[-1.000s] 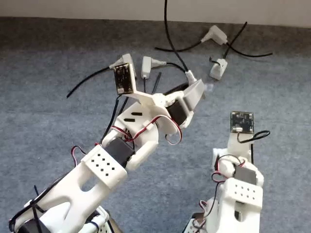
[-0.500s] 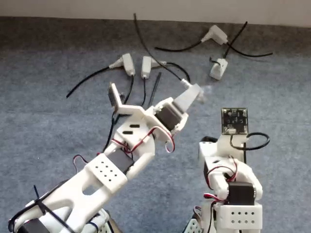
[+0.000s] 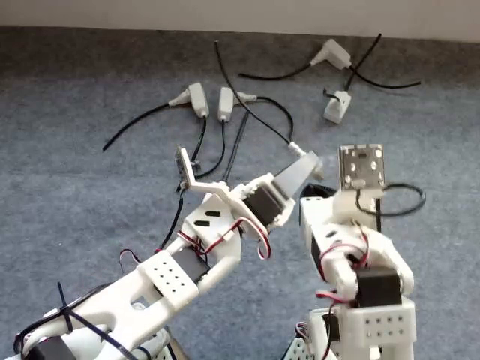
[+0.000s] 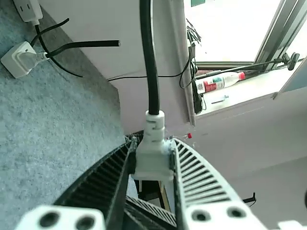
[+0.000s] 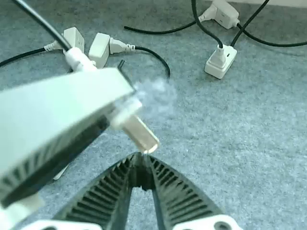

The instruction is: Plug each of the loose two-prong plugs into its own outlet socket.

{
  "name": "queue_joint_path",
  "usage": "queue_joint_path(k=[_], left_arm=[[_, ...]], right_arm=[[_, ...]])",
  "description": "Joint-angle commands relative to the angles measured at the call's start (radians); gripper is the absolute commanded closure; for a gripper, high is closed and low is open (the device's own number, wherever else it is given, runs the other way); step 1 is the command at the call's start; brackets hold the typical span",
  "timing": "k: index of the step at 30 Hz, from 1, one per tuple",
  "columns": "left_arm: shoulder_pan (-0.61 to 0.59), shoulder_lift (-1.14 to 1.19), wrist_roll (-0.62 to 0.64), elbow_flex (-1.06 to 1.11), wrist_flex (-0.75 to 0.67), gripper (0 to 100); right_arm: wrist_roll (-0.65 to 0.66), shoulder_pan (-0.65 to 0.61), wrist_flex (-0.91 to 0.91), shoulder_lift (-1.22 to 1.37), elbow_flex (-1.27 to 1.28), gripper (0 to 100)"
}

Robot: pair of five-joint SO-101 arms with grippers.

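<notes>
My left gripper [image 4: 152,143] is shut on a white two-prong plug [image 4: 153,158], whose black cable [image 4: 148,57] runs away from it. In the high view the left gripper [image 3: 304,163] holds that plug [image 3: 311,159] above the carpet, near mid-table. In the right wrist view the plug's brass prongs [image 5: 142,135] point at my right gripper [image 5: 141,160], which is shut and empty just below them. Two white outlet sockets [image 3: 197,97] [image 3: 226,103] lie at the far left. Another socket [image 3: 337,106] at the far right has a plug in it, and one more [image 3: 334,52] lies behind it.
Black cables [image 3: 255,112] loop over the grey carpet between the sockets and the arms. The right arm's camera board [image 3: 362,166] stands close beside the left gripper. Open carpet [image 3: 82,195] lies to the left and carpet [image 3: 442,150] to the far right.
The left arm has pulled back toward the near side with the plug, dragging its cable. The right arm has risen and turned toward the held plug.
</notes>
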Motion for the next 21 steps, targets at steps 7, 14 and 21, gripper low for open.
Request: queue_joint_path(k=[7, 14, 21], left_arm=[[0.042, -0.033, -0.060, 0.005, -0.031, 99], [0.045, -0.038, -0.058, 0.005, -0.028, 99], [0.056, -0.038, -0.058, 0.007, -0.026, 99]], right_arm=[[-0.012, 0.127, 0.054, 0.335, -0.289, 99.1], [-0.009, 0.205, -0.050, 0.466, -0.292, 99.1], [-0.009, 0.214, -0.125, 0.590, -0.351, 99.1]])
